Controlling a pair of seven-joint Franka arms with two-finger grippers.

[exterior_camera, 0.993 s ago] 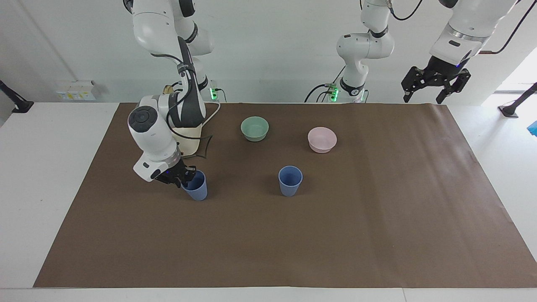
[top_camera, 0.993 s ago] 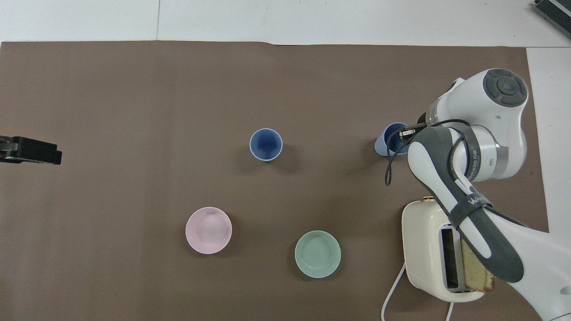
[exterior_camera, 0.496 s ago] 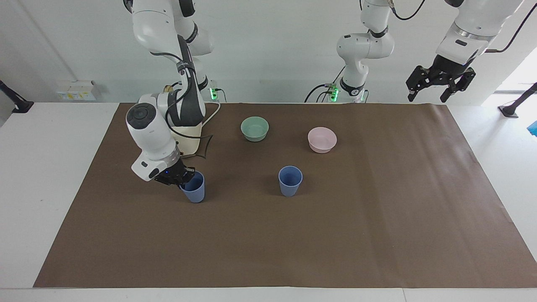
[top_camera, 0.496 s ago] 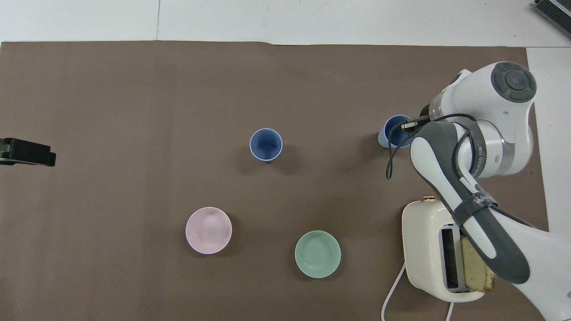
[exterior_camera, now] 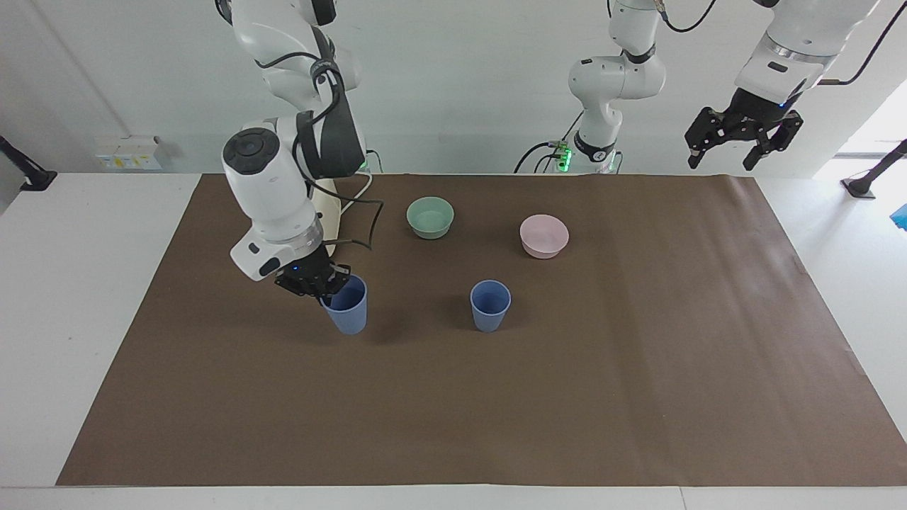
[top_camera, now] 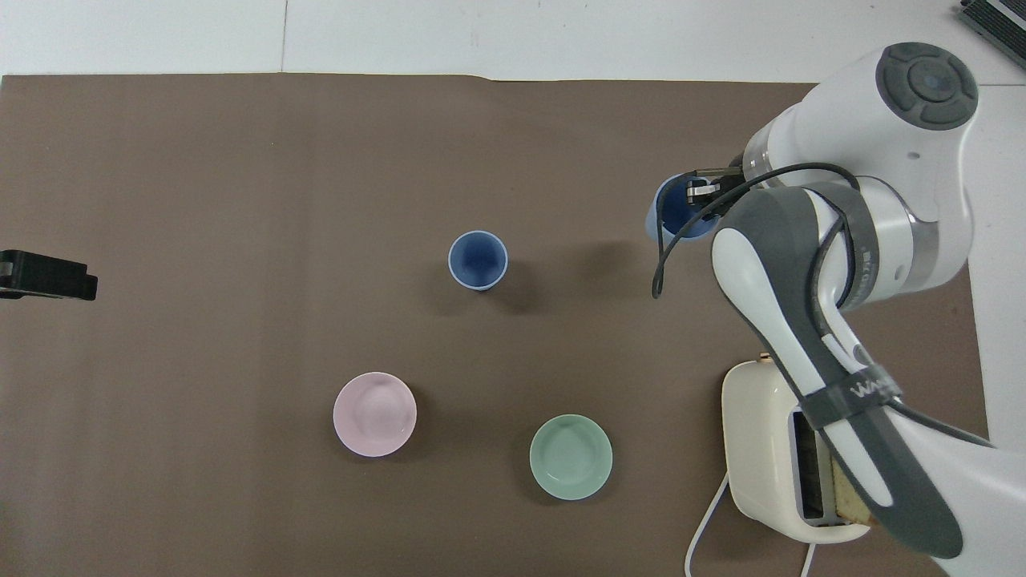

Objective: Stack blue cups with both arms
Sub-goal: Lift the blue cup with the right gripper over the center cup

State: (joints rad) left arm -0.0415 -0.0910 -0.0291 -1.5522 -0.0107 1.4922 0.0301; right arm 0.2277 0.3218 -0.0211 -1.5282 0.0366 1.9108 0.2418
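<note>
One blue cup (exterior_camera: 490,305) stands upright on the brown mat near the table's middle; it also shows in the overhead view (top_camera: 478,260). My right gripper (exterior_camera: 331,286) is shut on the rim of the second blue cup (exterior_camera: 346,309), one finger inside it, and holds it a little above the mat, toward the right arm's end. Its shadow lies apart from it. In the overhead view the right gripper (top_camera: 700,195) and this cup (top_camera: 669,212) are partly covered by the arm. My left gripper (exterior_camera: 742,145) waits open and empty, high over the mat's edge at the left arm's end (top_camera: 44,275).
A pale green bowl (exterior_camera: 430,217) and a pink bowl (exterior_camera: 544,236) sit nearer to the robots than the standing cup. A cream toaster (top_camera: 761,449) with a bread slice in it stands under the right arm, nearer to the robots.
My right gripper has lifted its blue cup off the mat and carried it toward the standing cup. The left gripper has risen slightly.
</note>
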